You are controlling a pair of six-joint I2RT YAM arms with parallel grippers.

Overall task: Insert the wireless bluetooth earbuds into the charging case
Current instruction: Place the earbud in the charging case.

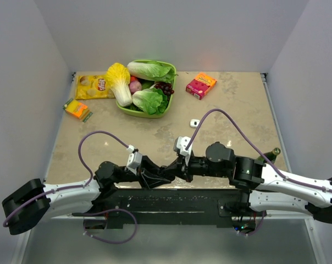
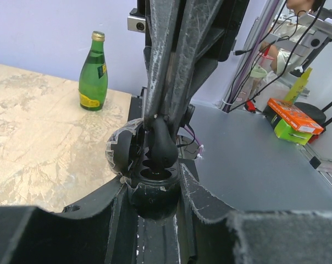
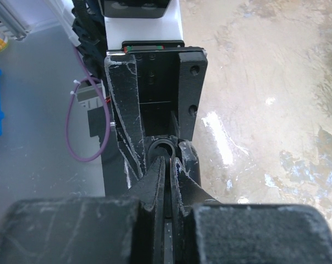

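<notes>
Sitting inside white walls [image 1: 171, 33]: beige marbled tabletop [image 1: 237, 110]. Left gripper [image 1: 167, 175] clamps black rounded plastic object [image 2: 153, 192] at near edge; right gripper [image 3: 170, 165] pinched together.

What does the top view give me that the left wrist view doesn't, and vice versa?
Only top: the small white case lying on the table, plus the vegetable basket. Only left wrist: a black rounded object clamped in the left gripper, with the right gripper's tips holding a small black earbud just over it. Both: the green bottle and the two grippers meeting.
</notes>
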